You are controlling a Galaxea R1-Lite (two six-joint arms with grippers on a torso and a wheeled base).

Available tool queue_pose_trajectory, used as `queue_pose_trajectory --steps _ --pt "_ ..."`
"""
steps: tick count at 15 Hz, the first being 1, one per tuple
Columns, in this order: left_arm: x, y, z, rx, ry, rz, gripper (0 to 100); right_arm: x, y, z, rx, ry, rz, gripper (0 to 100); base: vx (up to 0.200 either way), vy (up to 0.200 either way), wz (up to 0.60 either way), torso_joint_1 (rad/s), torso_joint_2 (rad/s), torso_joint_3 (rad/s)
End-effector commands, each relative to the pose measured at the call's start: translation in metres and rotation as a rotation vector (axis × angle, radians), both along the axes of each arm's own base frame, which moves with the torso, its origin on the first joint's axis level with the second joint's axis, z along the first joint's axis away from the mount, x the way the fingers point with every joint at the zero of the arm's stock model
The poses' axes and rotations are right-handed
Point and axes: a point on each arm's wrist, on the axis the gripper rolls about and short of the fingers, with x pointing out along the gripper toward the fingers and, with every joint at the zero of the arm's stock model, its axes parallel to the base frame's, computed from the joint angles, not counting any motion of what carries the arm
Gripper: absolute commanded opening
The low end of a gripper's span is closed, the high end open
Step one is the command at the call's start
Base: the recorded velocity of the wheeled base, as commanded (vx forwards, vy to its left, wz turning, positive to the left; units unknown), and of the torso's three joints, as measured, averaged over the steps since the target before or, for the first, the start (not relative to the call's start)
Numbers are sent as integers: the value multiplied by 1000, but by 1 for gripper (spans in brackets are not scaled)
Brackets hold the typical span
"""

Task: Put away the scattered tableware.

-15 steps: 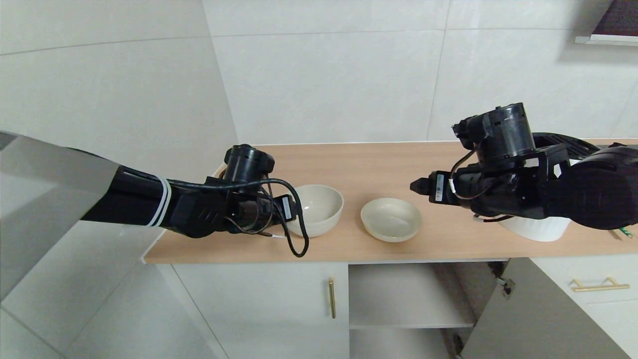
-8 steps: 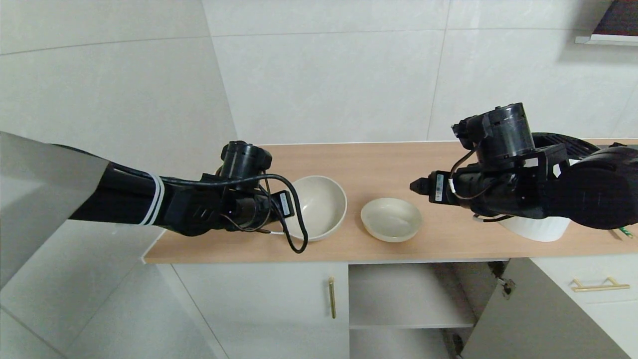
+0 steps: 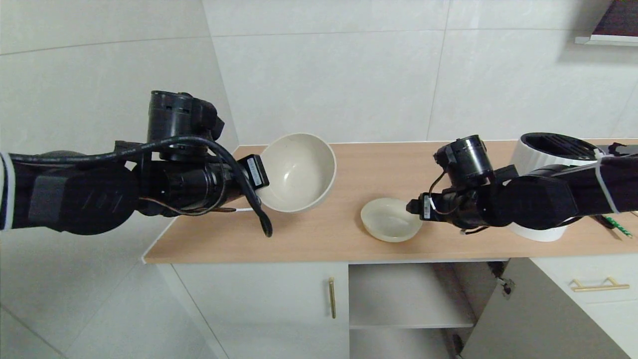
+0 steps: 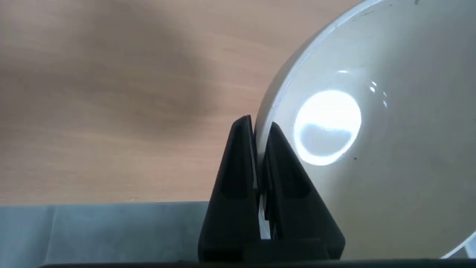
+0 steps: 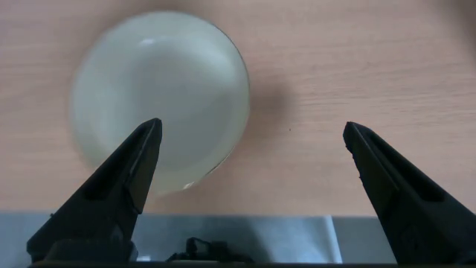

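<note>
The left gripper point(image 4: 256, 126) is pinching the bowl point(image 4: 372, 134) by its rim, holding it tilted and clear above the counter's point(image 3: 379, 164) left end. The right gripper point(image 5: 251, 126) is hanging wide open over the dish point(image 5: 160, 100) by the front edge. The right arm is hiding half the white pot point(image 3: 521, 155), and I cannot make out its dark contents.

Kitchen, tiled wall point(image 3: 324, 75), wooden counter point(image 3: 349, 164), cabinets point(image 3: 259, 299)

left claw point(image 4: 256, 130) | raised big bowl point(image 3: 296, 172) off counter point(image 3: 369, 164), tilted | right claw point(image 5: 251, 126) | lowered over small bowl point(image 3: 391, 219)
</note>
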Motion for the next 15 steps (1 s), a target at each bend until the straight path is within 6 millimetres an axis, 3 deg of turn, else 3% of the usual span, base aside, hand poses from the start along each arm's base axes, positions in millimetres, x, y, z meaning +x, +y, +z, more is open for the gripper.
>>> queue_pose_trajectory --steps 1,6,7,12,15 --pt "-7 2 10 -12 -28 -2 0 22 1 -32 -20 62 -33 100 0 0 0 0 0 0" --pt "-8 1 10 -13 -28 -8 0 36 5 -46 26 56 -72 100 0 0 0 0 0 0" --pt "-8 0 10 -12 -28 -9 0 37 6 -47 34 55 -77 0 0 0 0 0 0 0" --pt "-9 0 11 -14 -31 -11 0 39 12 -54 41 60 -70 0 0 0 0 0 0 0" --pt "-9 0 11 -14 -31 -11 0 35 11 -41 56 34 -70 0 0 0 0 0 0 0"
